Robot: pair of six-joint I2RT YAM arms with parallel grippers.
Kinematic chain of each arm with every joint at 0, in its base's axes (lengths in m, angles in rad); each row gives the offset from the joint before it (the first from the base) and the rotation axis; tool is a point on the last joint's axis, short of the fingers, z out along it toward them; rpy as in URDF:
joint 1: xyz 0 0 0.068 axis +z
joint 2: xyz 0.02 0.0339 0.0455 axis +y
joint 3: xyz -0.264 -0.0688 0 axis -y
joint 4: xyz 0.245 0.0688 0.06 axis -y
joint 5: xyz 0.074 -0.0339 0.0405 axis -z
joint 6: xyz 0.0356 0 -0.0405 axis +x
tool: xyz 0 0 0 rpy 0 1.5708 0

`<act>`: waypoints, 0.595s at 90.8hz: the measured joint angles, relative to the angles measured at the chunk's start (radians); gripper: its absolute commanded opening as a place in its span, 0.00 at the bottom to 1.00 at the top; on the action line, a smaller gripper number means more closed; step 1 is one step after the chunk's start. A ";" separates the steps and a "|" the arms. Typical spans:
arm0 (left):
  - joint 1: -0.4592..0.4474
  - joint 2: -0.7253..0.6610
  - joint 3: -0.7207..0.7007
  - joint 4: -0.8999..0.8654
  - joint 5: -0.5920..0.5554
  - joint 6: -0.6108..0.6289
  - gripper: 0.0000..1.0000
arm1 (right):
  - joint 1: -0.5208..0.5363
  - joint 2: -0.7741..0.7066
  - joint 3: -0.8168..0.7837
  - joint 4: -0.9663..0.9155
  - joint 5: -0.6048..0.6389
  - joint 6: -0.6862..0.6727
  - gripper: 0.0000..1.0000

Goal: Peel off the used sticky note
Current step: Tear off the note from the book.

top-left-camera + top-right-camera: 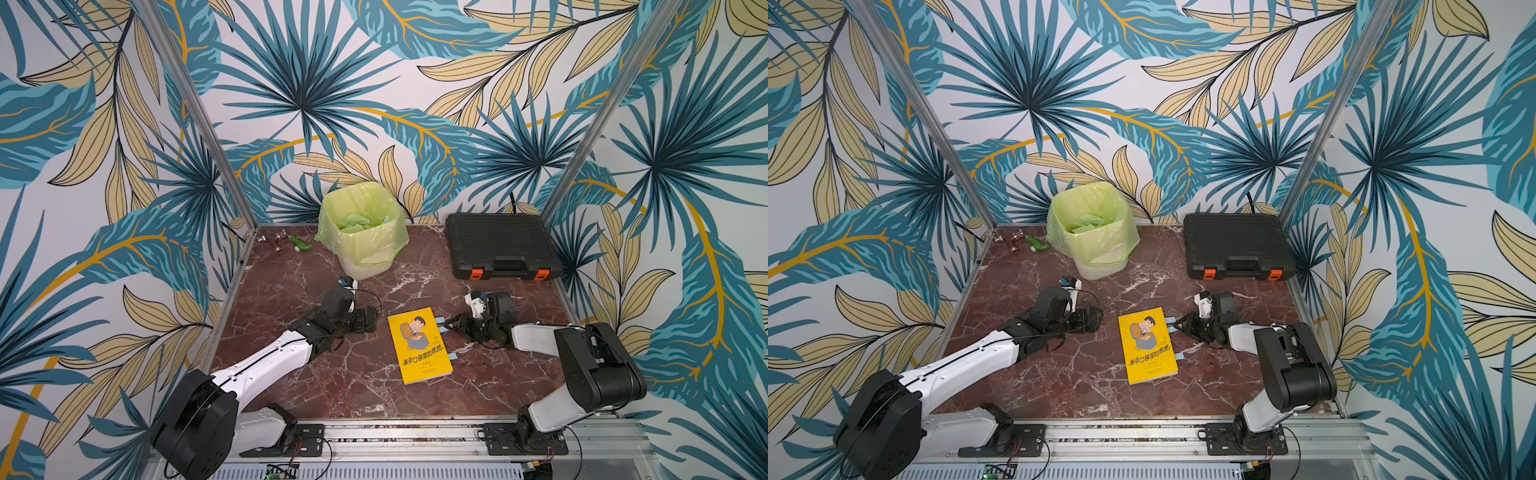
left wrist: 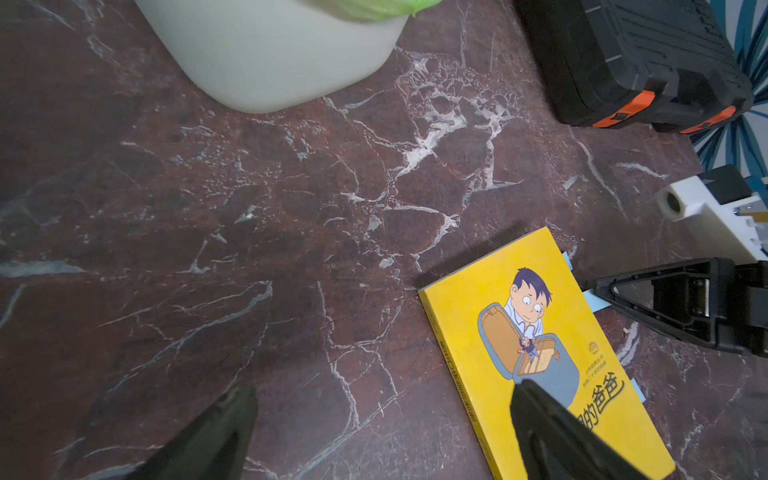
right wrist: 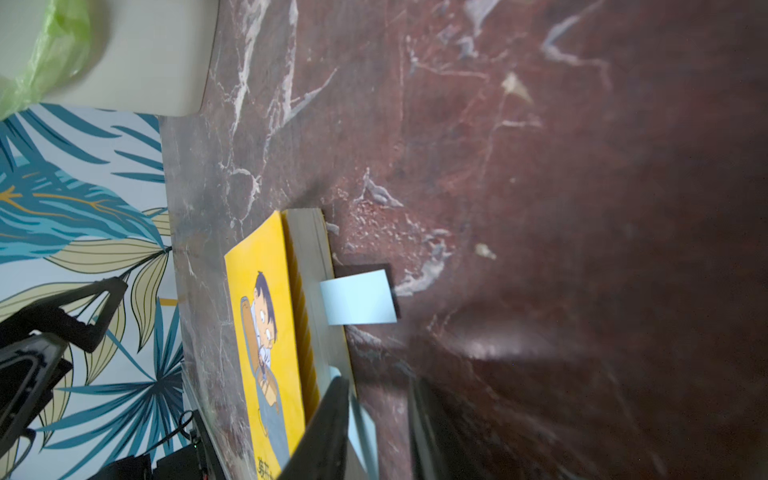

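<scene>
A yellow book (image 1: 419, 345) (image 1: 1148, 347) lies shut in the middle of the marble table. Three light blue sticky notes poke out of its right page edge. In the right wrist view one sticky note (image 3: 359, 297) hangs free. A second sticky note (image 3: 361, 424) sits between the fingers of my right gripper (image 3: 378, 386) (image 1: 449, 326). The jaws are narrow, the note lies along one finger, and a gap shows to the other, blurred finger. My left gripper (image 2: 384, 388) (image 1: 369, 320) stands wide open left of the book, holding nothing, one finger over the cover (image 2: 540, 353).
A white bin (image 1: 365, 266) lined with a green bag stands at the back centre with paper scraps inside. A black tool case (image 1: 503, 245) with orange latches sits at the back right. Small metal fittings and a green piece (image 1: 301, 244) lie at the back left corner.
</scene>
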 measured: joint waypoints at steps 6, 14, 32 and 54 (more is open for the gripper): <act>0.000 0.010 0.001 0.000 -0.003 -0.003 1.00 | 0.004 0.002 0.000 0.007 -0.001 0.002 0.14; -0.001 0.026 0.003 -0.001 -0.003 -0.009 1.00 | 0.006 0.002 0.000 0.015 -0.004 -0.002 0.07; -0.005 0.056 0.014 0.005 0.013 -0.025 1.00 | 0.012 -0.013 0.000 0.015 -0.003 -0.002 0.00; -0.039 0.092 0.032 0.047 0.108 -0.061 0.99 | 0.073 -0.119 0.026 -0.034 -0.003 -0.011 0.00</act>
